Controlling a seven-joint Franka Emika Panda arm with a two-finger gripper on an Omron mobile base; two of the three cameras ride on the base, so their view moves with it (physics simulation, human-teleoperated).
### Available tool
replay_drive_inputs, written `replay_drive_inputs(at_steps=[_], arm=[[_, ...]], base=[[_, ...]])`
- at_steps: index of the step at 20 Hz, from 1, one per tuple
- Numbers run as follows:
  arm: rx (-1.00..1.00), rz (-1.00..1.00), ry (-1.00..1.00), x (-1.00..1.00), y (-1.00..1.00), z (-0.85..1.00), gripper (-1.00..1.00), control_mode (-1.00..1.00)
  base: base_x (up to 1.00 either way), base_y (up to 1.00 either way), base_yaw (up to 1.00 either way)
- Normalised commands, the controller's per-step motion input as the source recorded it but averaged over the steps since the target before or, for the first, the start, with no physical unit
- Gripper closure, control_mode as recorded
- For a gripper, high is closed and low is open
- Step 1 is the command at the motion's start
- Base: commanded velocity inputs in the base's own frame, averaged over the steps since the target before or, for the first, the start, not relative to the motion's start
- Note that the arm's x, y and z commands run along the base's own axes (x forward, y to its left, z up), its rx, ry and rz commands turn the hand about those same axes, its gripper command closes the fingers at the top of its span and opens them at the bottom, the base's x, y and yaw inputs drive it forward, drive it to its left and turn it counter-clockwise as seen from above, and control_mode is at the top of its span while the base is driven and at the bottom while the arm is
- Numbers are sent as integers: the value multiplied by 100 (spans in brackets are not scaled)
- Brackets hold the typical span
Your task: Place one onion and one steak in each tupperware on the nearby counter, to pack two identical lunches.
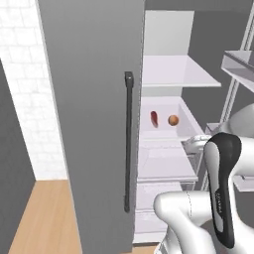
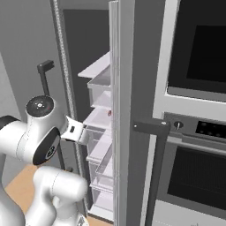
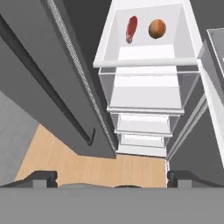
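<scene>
The grey fridge door stands open at the left, its dark handle along the free edge. Right of that edge, the steak and the onion lie near each other, apart, at the back of a white shelf with free room in front. The fingers are wide open and hold nothing, hanging over the wood floor before the clear drawers.

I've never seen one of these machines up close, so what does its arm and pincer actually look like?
The arm is made of rounded, glossy white segments with dark grey to black bands and caps at the joints; one round dark cap has a tiny red dot. Faint lettering runs along one dark band. The pincer ends in two small dark, blocky fingertips.
</scene>
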Motion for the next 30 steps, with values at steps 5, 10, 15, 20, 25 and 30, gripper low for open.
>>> replay_drive_inputs(at_steps=[5,10,15,20,25,30], arm=[[-1,0,0,11,0,-5,-100,-100],[-5,0,0,74,0,-40,-100,-100],[-3,0,0,74,-10,-39,-100,-100],[0,0,0,51,-46,-7,-100,-100],[0,-1,0,67,-20,-5,-100,-100],[0,-3,0,63,-12,-10,-100,-100]], base=[[54,-8,0],[0,0,0],[0,0,0],[0,0,0],[0,0,0],[0,0,0]])
